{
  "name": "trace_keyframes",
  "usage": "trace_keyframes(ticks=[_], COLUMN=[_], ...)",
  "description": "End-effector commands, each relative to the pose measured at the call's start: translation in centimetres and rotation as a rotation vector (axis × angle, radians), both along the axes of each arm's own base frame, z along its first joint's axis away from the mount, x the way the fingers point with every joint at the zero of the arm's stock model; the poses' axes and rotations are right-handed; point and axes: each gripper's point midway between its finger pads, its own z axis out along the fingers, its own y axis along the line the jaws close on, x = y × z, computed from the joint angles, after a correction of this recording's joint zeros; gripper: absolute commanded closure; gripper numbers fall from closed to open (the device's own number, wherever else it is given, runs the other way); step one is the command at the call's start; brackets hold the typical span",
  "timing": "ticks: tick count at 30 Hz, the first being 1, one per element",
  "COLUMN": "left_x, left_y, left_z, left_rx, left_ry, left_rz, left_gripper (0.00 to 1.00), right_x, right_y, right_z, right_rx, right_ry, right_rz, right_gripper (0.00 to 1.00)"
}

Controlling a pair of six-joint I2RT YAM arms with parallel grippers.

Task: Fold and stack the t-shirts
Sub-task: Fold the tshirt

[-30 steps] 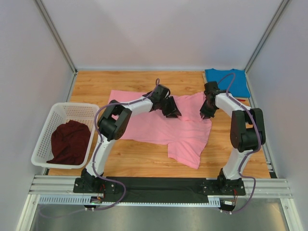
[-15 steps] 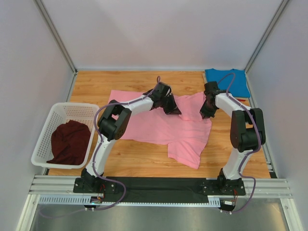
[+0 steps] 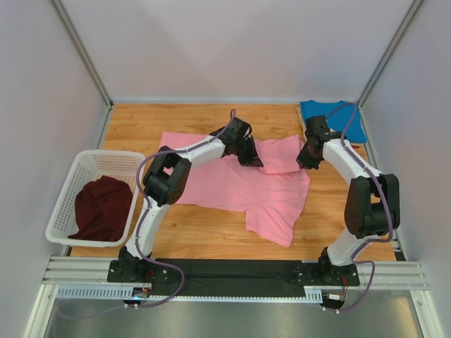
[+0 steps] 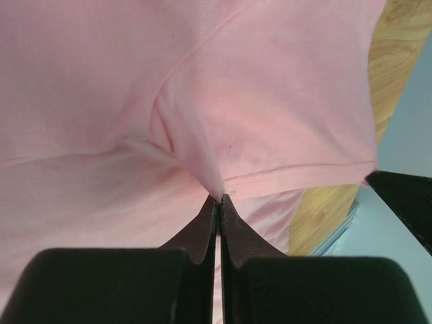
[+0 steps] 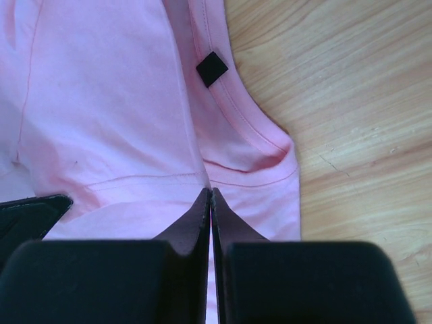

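**Both claws clamped onto the pink shirt**

Within the last second both claws went from parted to clenched. The left claw [image 3: 251, 156] pinched a ridge of the bright pink short-sleeved fabric t-shirt [image 3: 232, 189], and the right claw [image 3: 305, 158] nipped its stitched edge near the neckline. The shirt lay spread on the wooden bench [image 3: 176, 123], with its far right part drawn up between them. That suggested its first fold was starting. The blue fabric t-shirt [image 3: 340, 117] lay in the far right corner. The dark maroon t-shirt [image 3: 102, 208] sat in the white plastic lattice basket [image 3: 106, 159].
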Motion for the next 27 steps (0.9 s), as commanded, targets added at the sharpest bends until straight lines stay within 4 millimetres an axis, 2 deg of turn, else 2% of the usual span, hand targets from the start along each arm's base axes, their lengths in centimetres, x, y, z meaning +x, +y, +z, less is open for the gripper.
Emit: trace_keyframes(ticks=[1, 5, 9, 18, 27], left_x=[0.1, 0.0, -0.2, -1.0, -0.9], left_y=[-0.3, 0.3, 0.9, 1.9, 2.2], left_z=[2.3, 2.3, 2.2, 0.6, 1.2], left_rx=[0.007, 0.042, 0.072, 0.121, 0.132], left_ry=[-0.043, -0.051, -0.053, -0.022, -0.036], left_rz=[-0.022, -0.025, -0.024, -0.021, -0.024], left_gripper=[1.0, 1.0, 1.0, 1.0, 1.0], right_x=[-0.6, -1.2, -2.0, -3.7, -4.2], right_y=[-0.1, 0.0, 0.1, 0.6, 0.0], right_z=[0.9, 1.5, 1.2, -1.2, -2.8], right_rx=[0.021, 0.034, 0.05, 0.067, 0.054], right_ry=[-0.026, -0.044, -0.05, -0.022, -0.007], right_rz=[-0.041, -0.057, -0.068, -0.078, -0.125], right_gripper=[1.0, 1.0, 1.0, 1.0, 1.0])
